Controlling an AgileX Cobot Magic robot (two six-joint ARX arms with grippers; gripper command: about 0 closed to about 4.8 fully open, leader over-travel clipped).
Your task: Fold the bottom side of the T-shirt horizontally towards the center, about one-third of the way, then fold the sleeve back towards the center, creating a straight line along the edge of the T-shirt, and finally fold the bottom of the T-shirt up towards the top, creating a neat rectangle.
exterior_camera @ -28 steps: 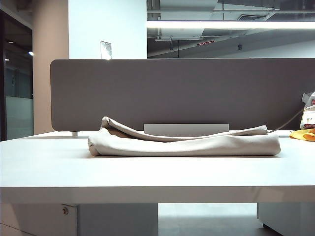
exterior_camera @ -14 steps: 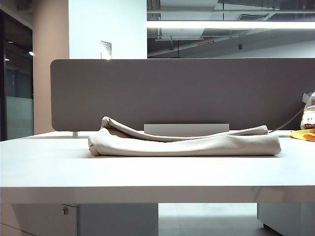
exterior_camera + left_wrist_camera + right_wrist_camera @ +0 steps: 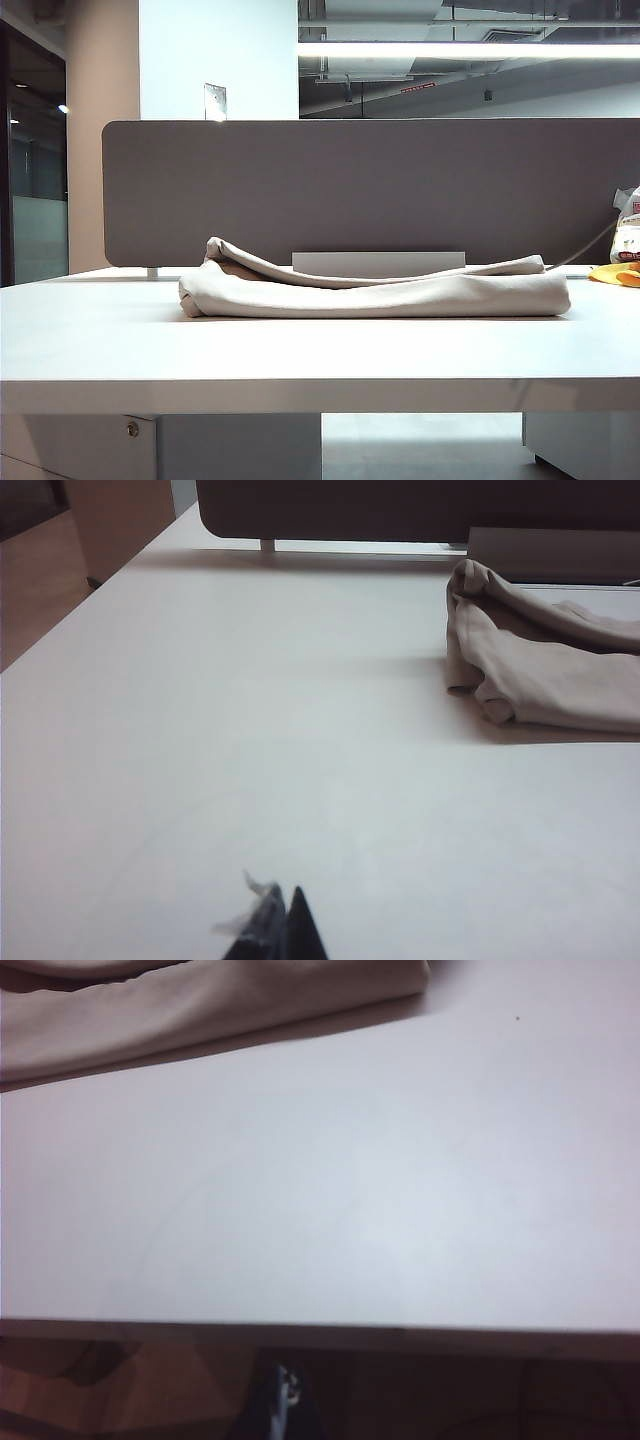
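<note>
T-shirt (image 3: pixel 375 293) lay folded into a long, low bundle on the white table (image 3: pixel 300 350), roughly centred, running side to side in front of the grey divider (image 3: pixel 370 190). Top layer was rumpled, with a raised fold at its left end and a dip through the middle. Hem couldn't be picked out from the exterior view.

Neither arm showed in the exterior view.

Left gripper (image 3: pixel 283 930) was closed, dark fingertips pressed together into a point, nothing held. It was held well above bare table, well apart from the shirt. In the left wrist view the shirt's (image 3: pixel 545 660) bunched left end lay further across the table (image 3: pixel 250 730), toward the divider (image 3: pixel 420 505), no contact with the gripper. A small whitish wisp showed at the fingertips; couldn't tell what it was.

Right gripper (image 3: pixel 283 1405) was closed too, only a dark tip visible, blurry. It was off the table's near edge, with the floor behind it, not over the tabletop. In the right wrist view the shirt's (image 3: pixel 200 1000) right end lay across the table (image 3: pixel 350 1180) from it, far side, well apart from the gripper, with a wide stretch of bare surface between.

At the far right of the exterior view, a yellow-orange item (image 3: pixel 618 273) lay on the table with a white packet (image 3: pixel 628 225) behind it, both apart from the shirt. A cable (image 3: pixel 590 245) ran down toward the shirt's right end.
</note>
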